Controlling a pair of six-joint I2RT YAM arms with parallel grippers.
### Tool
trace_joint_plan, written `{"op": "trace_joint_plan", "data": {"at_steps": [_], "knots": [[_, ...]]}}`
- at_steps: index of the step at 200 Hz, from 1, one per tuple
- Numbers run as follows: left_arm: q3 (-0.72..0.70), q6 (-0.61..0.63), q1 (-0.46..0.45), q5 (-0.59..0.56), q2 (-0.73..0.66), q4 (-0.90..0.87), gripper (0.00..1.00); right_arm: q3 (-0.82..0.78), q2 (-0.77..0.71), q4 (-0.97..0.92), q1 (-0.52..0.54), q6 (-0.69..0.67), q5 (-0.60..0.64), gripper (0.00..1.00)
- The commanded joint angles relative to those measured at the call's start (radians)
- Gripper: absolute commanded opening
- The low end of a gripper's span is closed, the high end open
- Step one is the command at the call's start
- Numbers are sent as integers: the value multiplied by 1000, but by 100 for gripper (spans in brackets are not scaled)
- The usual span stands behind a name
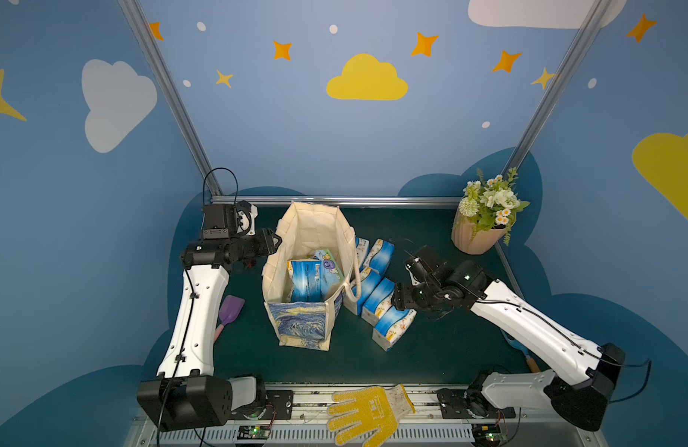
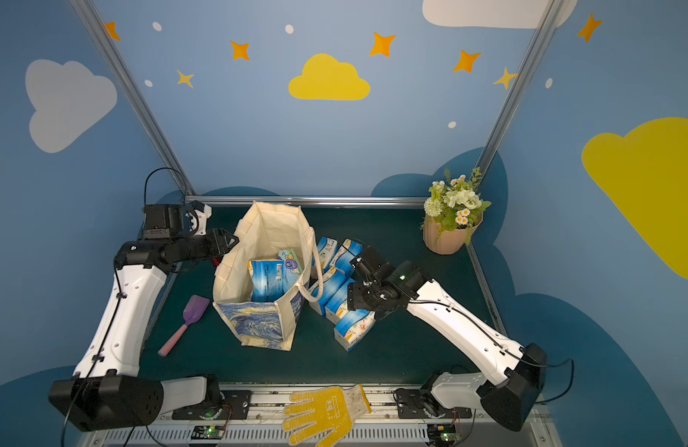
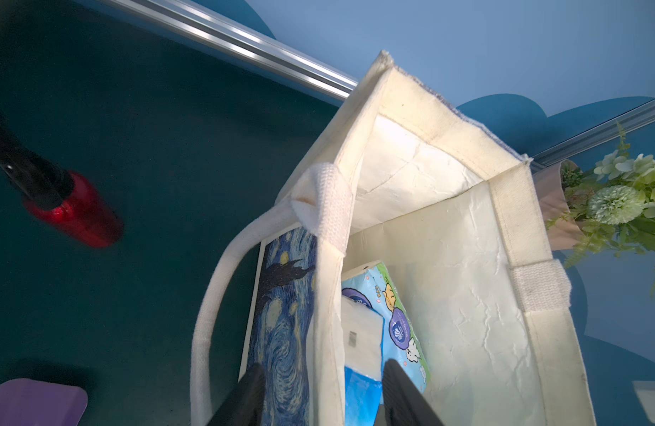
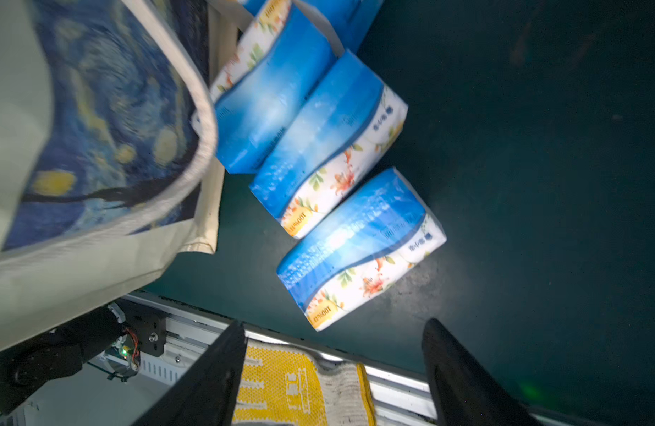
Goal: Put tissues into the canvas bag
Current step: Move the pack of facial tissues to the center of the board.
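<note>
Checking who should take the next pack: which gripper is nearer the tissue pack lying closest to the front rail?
Right. The right gripper is open just beside that tissue pack. The left gripper is open astride the canvas bag's rim, with the bag between it and the pack.

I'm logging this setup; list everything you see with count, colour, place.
Cream canvas tote bag, blue-yellow swirl print: one, centre.
Blue-and-white tissue packs: five visible beside bag, one inside.
Pale teal tissue pack: one, inside bag.
Purple scoop, pink handle: one, by left arm.
Pink flowerpot, white flowers: one, far corner.
Yellow dotted glove: one, front rail.
Red glossy object: one, under left arm.
Left fingers: black, open, astride bag rim.
Right fingers: black, open, over loose packs.
</note>
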Motion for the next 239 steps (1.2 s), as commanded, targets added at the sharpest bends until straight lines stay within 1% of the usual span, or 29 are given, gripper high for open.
{"op": "trace_joint_plan", "data": {"at_steps": [1,33,47,79,97,119,142,205,239], "knots": [[-5,10,0,6,-3,13,4,-44,-14,-13,16,99,-34,78],[-5,9,0,18,5,17,4,-136,21,56,24,157,-100,79],[-7,9,0,19,5,20,4,-178,25,105,28,188,-107,80],[-5,14,0,20,9,23,4,-239,21,204,28,251,-65,80],[0,13,0,24,14,25,4,-252,30,221,28,281,-37,82],[2,16,0,29,19,27,4,-278,41,258,28,316,-31,84],[0,18,0,29,24,28,4,-296,63,282,27,326,-27,84],[2,31,2,21,29,27,4,-281,165,338,22,304,-56,85],[8,36,2,14,37,25,4,-277,209,335,17,295,-62,85]]}}
